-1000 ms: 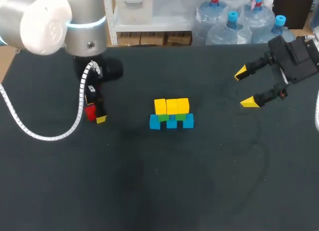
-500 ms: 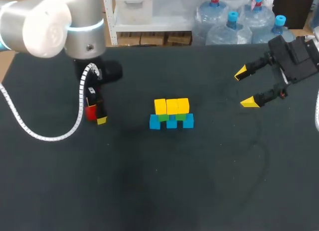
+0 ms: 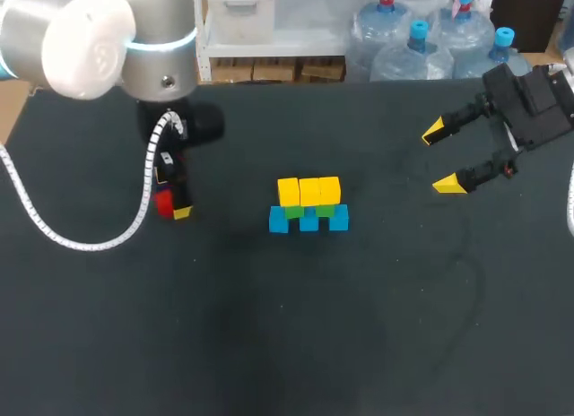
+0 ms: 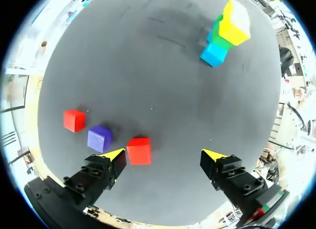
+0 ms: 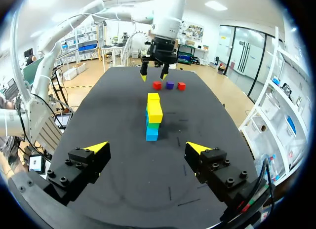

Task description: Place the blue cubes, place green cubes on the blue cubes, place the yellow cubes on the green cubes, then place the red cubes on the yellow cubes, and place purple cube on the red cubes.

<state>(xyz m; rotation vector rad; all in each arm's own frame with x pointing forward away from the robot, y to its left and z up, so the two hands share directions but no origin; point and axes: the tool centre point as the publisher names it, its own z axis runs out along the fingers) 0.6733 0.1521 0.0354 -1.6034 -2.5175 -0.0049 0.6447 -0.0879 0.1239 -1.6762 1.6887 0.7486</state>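
Left gripper (image 4: 164, 155) nudged slightly right, seemingly nearer red cube (image 4: 138, 150).

A stack of cubes (image 3: 308, 204), three layers high, stands at the middle of the surface (image 3: 359, 326). Well to its left the left tool (image 4: 163, 157) hangs over a line of three loose cubes: the nearest cube (image 4: 138, 150) between its spread fingers beside one tip, the middle cube (image 4: 99, 138) and end cube (image 4: 74, 120) outside that finger. The right tool (image 3: 444, 156) is well apart, far right.
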